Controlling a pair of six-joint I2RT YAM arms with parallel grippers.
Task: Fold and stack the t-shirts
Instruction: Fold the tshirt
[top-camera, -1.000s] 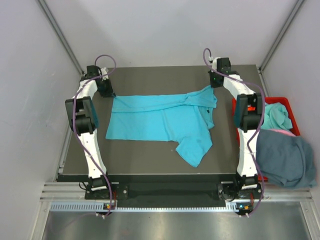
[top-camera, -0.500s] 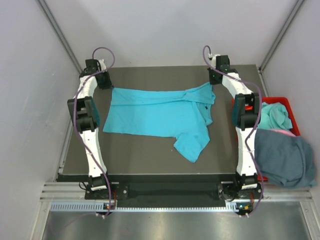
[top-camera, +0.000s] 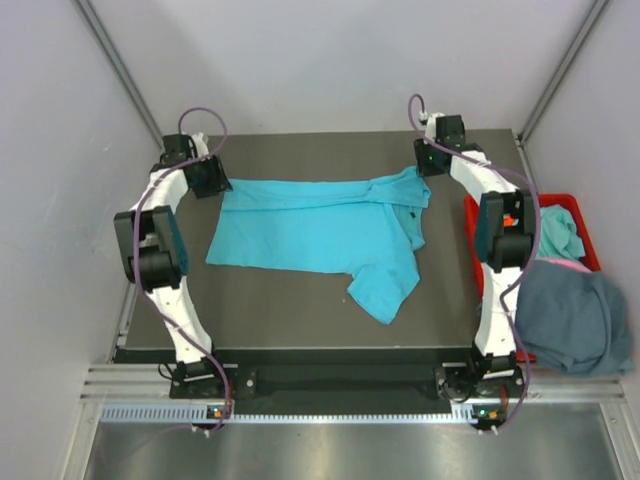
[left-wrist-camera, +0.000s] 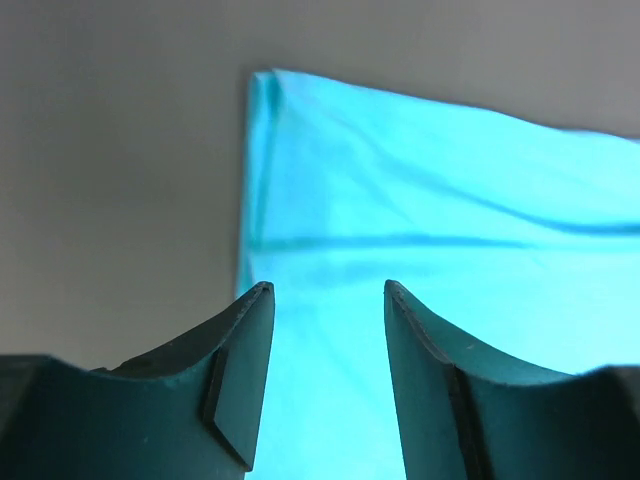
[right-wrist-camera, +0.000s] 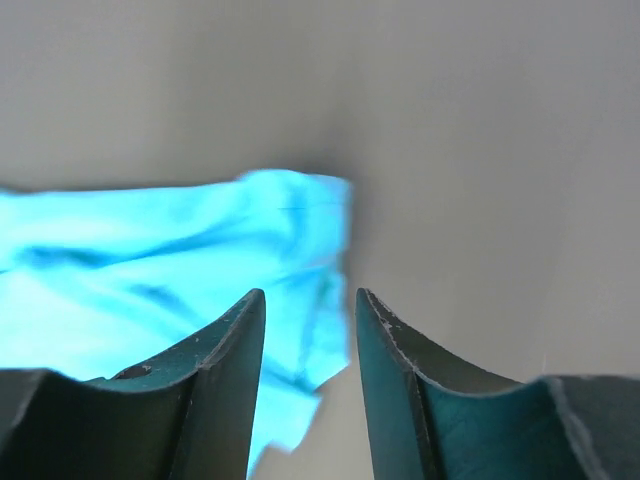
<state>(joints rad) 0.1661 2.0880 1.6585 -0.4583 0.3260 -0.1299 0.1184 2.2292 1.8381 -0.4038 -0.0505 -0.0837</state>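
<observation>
Top external view is showing the turquoise t-shirt (top-camera: 320, 225) lying spread across the far half of the dark surface (top-camera: 300, 310). Its long side is running left to right, and one sleeve is poking out toward the near edge at centre-right. The left end effector (top-camera: 205, 175) is sitting just beside the shirt's far-left corner, and the right end effector (top-camera: 432, 158) is sitting at the far-right corner near the collar.

Both wrist views are showing the jaws standing apart with nothing pinched between them. Turquoise cloth is only showing through the gap, lying on the surface beyond the fingers. Neither end effector is holding anything.

At the right edge, the red bin (top-camera: 575, 205) is holding more crumpled cloth, and a slate blue-grey t-shirt (top-camera: 572, 320) is draping over its near end.

The step in hand is looking like the early folding of the turquoise shirt. The cloth is lying partly doubled along its far edge but is not yet forming a neat rectangle, and nothing is stacked.

The next move is probably calling for fresh pinches on the cloth. One option is the loose sleeve; another is the two ends of one long edge. Whatever is picked up then needs carrying over the body evenly, so the layers are not dragging or bunching.
</observation>
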